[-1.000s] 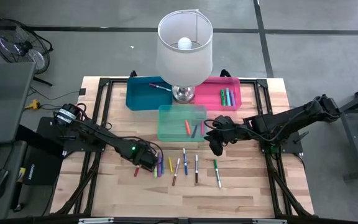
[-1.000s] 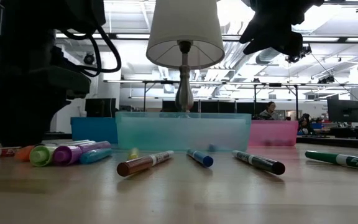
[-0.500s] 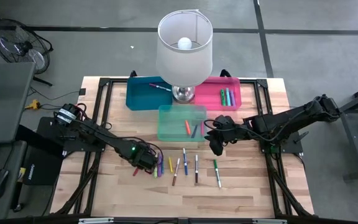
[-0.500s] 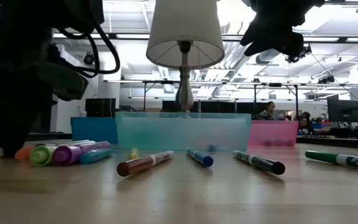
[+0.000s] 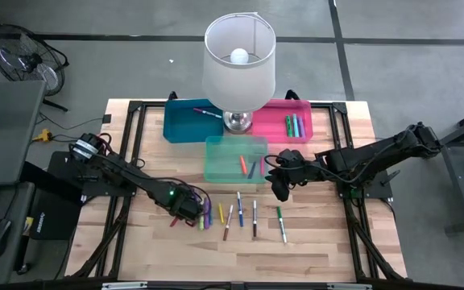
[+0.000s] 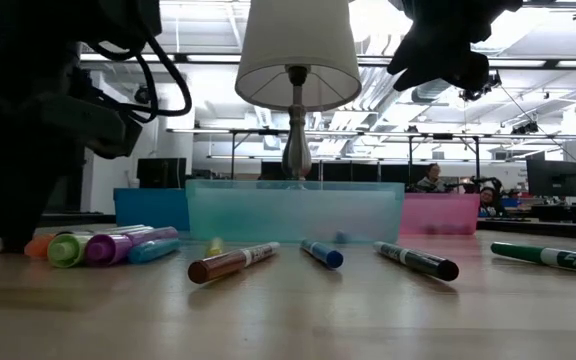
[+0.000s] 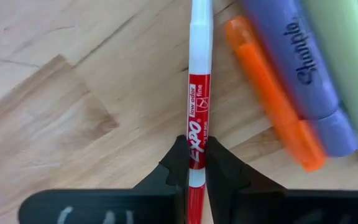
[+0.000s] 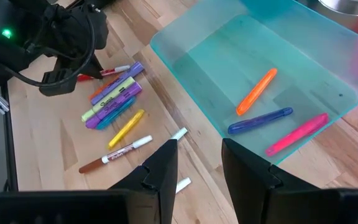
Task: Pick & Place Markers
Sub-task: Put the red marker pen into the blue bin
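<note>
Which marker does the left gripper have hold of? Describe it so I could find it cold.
Start at the white-shaded table lamp, then go to the left gripper near the table's front. Pinched between its fingers is the thin red-and-white Expo marker, beside the orange highlighter; it is slimmer than the fat highlighters nearby.

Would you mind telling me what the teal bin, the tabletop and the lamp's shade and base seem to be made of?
Teal bin: translucent, smooth plastic, probably; the markers inside show through its wall.
Tabletop: pale wood in joined strips with visible grain, matte.
Lamp shade: looks like off-white fabric or paper, lit by the bulb inside.
Lamp base: shiny, silvery, likely metal.
</note>
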You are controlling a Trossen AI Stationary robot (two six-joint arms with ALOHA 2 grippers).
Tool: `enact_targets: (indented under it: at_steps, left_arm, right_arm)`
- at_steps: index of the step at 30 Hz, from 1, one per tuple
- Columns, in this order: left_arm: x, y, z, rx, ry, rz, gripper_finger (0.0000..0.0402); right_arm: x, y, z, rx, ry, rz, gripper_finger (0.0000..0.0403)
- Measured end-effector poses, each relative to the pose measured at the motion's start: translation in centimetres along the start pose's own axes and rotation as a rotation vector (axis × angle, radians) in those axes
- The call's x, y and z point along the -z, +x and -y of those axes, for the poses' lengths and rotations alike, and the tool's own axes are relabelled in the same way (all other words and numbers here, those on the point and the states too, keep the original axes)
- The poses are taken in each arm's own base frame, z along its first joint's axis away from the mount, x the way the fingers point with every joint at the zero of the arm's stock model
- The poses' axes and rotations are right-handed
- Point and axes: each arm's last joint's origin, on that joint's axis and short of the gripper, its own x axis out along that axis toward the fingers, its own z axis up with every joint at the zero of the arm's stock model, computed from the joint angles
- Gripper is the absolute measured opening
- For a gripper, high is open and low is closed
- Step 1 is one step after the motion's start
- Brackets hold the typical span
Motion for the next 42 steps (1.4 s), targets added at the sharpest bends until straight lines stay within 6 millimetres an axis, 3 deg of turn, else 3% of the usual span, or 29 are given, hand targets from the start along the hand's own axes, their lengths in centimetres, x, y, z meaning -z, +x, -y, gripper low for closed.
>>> enact_targets:
  at_steps: [14,18,30,42]
  left_arm:
    - [-0.2,-5.0,-3.9,-0.104,0.026,0.166,0.0021]
    - [-1.0,-5.8,-5.2,-0.181,0.025,0.202,0.0025]
    - [-8.1,-7.4,-8.2,-0.291,0.138,0.276,0.0029]
    - [-15.2,-12.3,-11.1,-0.408,0.371,0.407,0.0030]
  right_arm:
    - [0.0,0.0,0.1,0.006,-0.001,-0.004,0.0114]
    - [0.0,0.0,0.1,0.018,0.004,0.009,0.0114]
    - [0.0,0.0,0.1,0.017,0.039,0.010,0.0114]
    - [0.0,0.0,0.1,0.024,0.082,0.018,0.0114]
